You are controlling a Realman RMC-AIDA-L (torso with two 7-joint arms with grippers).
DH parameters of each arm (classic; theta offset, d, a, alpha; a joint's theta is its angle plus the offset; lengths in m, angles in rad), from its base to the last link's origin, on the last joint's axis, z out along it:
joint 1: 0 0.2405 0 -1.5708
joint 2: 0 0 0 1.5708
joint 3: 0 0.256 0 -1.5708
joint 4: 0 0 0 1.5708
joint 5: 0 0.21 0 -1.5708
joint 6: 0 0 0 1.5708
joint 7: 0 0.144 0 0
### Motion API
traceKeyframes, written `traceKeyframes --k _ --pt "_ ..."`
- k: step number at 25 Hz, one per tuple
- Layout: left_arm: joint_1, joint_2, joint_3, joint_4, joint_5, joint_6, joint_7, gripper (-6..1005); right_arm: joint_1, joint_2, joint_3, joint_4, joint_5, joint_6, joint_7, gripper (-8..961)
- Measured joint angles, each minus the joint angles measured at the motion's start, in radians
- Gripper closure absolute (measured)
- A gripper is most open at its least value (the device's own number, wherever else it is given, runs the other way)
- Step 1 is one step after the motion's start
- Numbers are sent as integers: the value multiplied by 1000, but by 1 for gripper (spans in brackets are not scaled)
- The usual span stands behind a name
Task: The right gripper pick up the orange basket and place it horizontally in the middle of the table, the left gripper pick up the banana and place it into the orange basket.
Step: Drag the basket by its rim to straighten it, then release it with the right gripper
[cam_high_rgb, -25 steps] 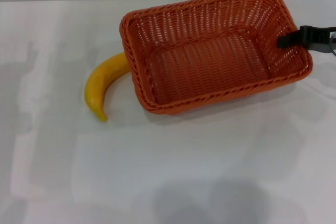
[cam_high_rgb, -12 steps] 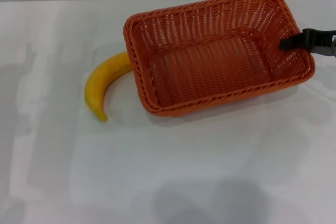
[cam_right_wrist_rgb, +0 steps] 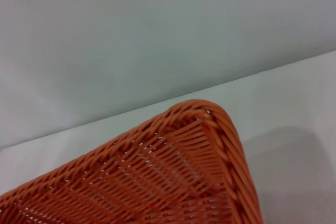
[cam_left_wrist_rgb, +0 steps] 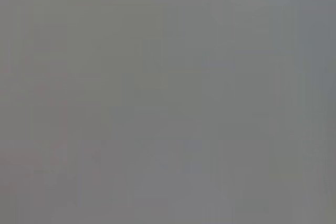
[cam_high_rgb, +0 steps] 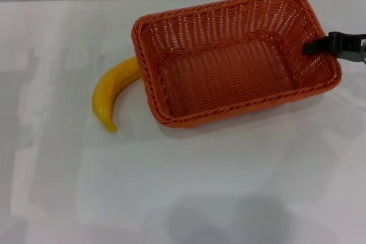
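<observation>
Step 1, basket placement: right claw (cam_high_rgb: 313, 45) appears clamped on basket (cam_high_rgb: 229, 55) right rim. Next: square basket at table (cam_high_rgb: 200, 187) centre, release. Banana (cam_high_rgb: 112, 94) untouched; left claw unseen.

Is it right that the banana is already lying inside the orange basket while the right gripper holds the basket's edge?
Not quite. In the head view the banana lies on the table outside the orange basket, against its left end. The rest holds: the right gripper is at the basket's right edge, gripping the rim.
</observation>
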Motion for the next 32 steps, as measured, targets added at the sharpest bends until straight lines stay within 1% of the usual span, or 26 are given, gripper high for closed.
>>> traceKeyframes --k 11,24,32 --pt "2 1 0 0 0 0 0 124 -4 -2 -7 0 42 -2 -38 793" --pt "1 3 0 0 0 -5 0 123 -2 -4 -13 9 49 5 -40 781" --pt "2 3 0 0 1 -6 1 123 -9 -6 -9 13 77 8 -41 731"
